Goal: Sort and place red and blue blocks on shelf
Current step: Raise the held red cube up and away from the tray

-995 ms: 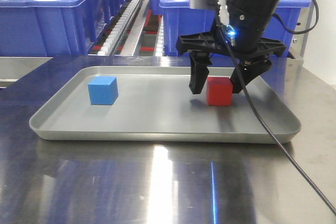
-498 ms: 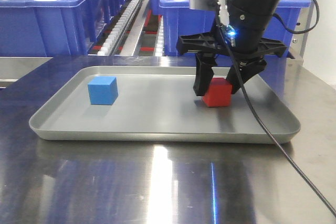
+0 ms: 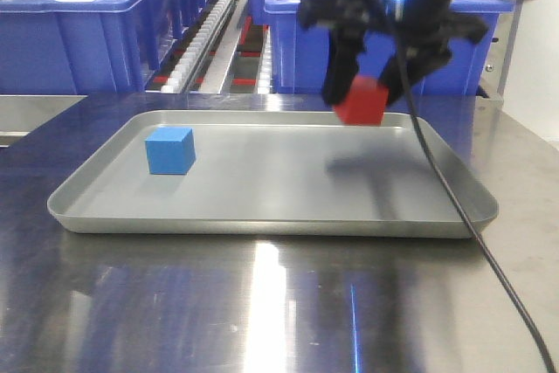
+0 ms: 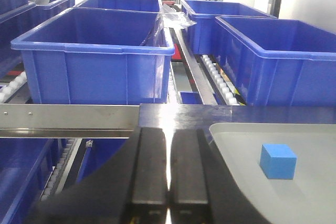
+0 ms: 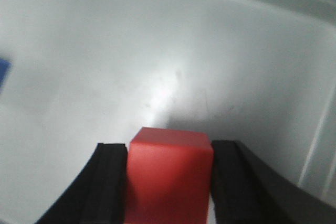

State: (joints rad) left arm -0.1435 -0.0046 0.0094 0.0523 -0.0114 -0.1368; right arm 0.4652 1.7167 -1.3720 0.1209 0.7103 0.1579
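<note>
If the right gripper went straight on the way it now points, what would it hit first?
The right gripper points down at the bare floor of the grey tray; the red block it holds would touch first. The blue block sits well aside. Depth is unclear.

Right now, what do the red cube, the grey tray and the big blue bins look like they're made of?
The small red cube: matte, no glare; likely foam or painted wood, cannot tell which. The shallow grey tray: brushed metal by its soft sheen and rolled rim, perhaps aluminium or steel. The big blue bins: moulded plastic, glossy with thick lips.
</note>
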